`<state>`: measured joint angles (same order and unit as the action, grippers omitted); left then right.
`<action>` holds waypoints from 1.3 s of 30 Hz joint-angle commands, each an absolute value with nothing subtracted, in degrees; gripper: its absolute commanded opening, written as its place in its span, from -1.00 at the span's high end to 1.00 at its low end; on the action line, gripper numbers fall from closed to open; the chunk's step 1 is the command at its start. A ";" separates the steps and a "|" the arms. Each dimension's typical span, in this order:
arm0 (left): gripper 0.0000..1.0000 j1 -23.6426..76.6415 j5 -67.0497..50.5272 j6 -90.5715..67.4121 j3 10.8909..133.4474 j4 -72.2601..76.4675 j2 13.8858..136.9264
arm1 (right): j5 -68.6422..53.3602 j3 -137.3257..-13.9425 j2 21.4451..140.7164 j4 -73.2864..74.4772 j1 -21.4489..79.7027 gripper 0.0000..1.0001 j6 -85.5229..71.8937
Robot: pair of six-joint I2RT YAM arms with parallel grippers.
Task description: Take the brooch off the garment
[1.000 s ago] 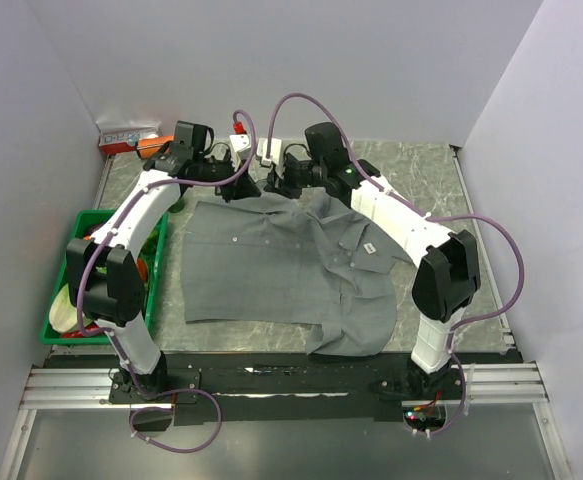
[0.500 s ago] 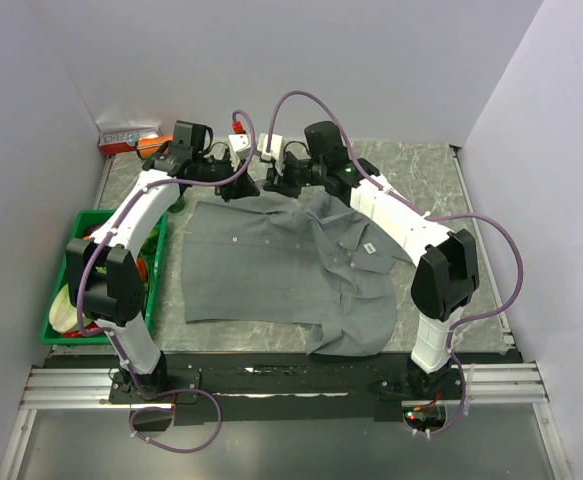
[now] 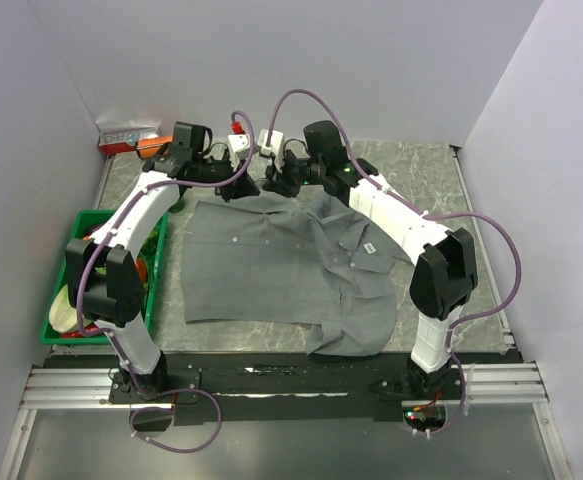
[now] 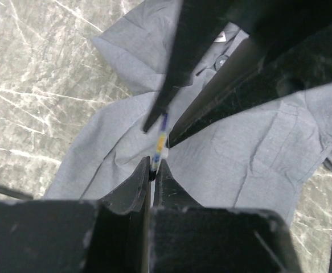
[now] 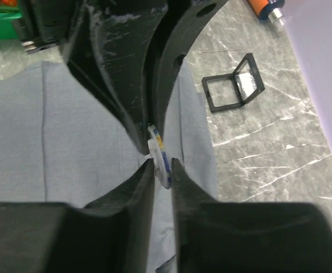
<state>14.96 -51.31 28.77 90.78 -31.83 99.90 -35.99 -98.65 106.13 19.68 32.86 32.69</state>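
One grey shirt (image 3: 261,260) lay spread out. Above it, left gripper (image 4: 152,166) pinched one brooch (image 4: 161,139), edge-on, and right gripper stood slightly open around it.

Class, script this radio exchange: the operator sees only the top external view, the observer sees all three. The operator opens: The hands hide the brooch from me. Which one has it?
Observer: The left one. The left hand is shut on the brooch, seen edge-on.
Operator: And the other?
Observer: The right hand stands slightly open around the same disc from the opposite side.
Operator: Anything else nearby?
Observer: An open black case lies just off the shirt's edge.
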 commanded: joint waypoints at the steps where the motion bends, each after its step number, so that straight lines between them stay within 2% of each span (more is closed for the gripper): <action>1: 0.99 15.64 -54.93 27.77 90.53 -29.44 96.33 | -35.86 -100.20 107.23 16.35 33.40 0.39 31.64; 5: 0.99 15.64 -54.84 27.95 90.35 -29.79 96.24 | -39.02 -100.72 106.70 18.19 33.05 0.24 33.48; 8: 0.99 15.56 -54.76 29.09 90.35 -30.93 96.15 | -42.97 -101.51 106.35 20.30 32.17 0.20 34.63; 15: 0.99 15.47 -54.76 30.06 90.44 -31.82 95.98 | -43.86 -102.22 106.35 22.15 31.29 0.28 36.91; 19: 0.99 15.47 -54.67 30.50 90.18 -32.34 95.54 | -47.44 -101.87 105.12 22.41 29.97 -0.03 35.86; 22: 0.99 15.29 -55.63 31.20 89.65 -32.69 94.92 | -50.52 -101.77 104.33 23.99 28.65 -0.09 36.03; 29: 0.99 15.21 -57.92 33.48 92.37 -36.38 96.41 | -55.02 -105.28 106.25 26.72 27.33 0.00 35.08; 39: 0.99 15.21 -57.48 34.37 92.73 -36.65 96.59 | -56.34 -107.49 107.93 27.33 27.77 -0.05 34.63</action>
<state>15.33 -55.22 32.38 90.06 -36.49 97.97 -54.59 -105.01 106.34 26.63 27.29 34.94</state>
